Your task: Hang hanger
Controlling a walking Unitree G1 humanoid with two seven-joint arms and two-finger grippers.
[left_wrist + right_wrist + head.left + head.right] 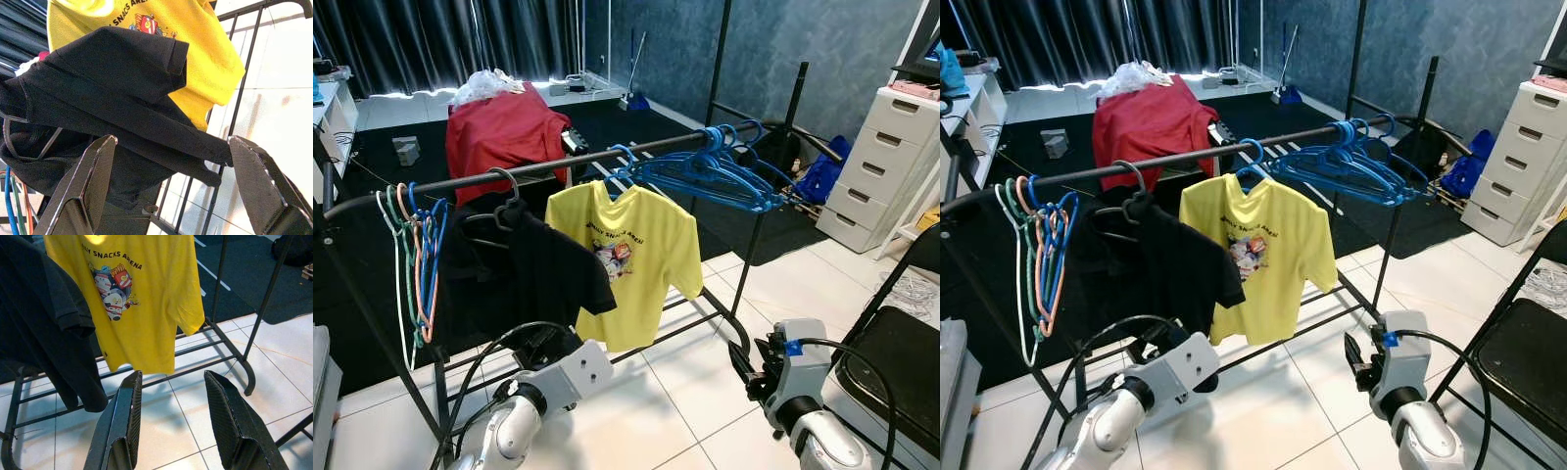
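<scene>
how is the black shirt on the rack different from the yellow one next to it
The black shirt is plain as far as shows; the yellow shirt has a cartoon print with lettering on its chest. The black shirt hangs on a black hanger, the yellow shirt on a blue one. The black shirt sits nearer the robot's left. Both hang from the same rail, sleeves overlapping.

rail [558,166]: coloured hangers left of black shirt [533,264] | right: blue hangers [705,171] crowd

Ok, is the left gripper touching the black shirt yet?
Apart. In the left wrist view the left gripper is open, both fingers short of the black shirt hanging beyond them.
</scene>
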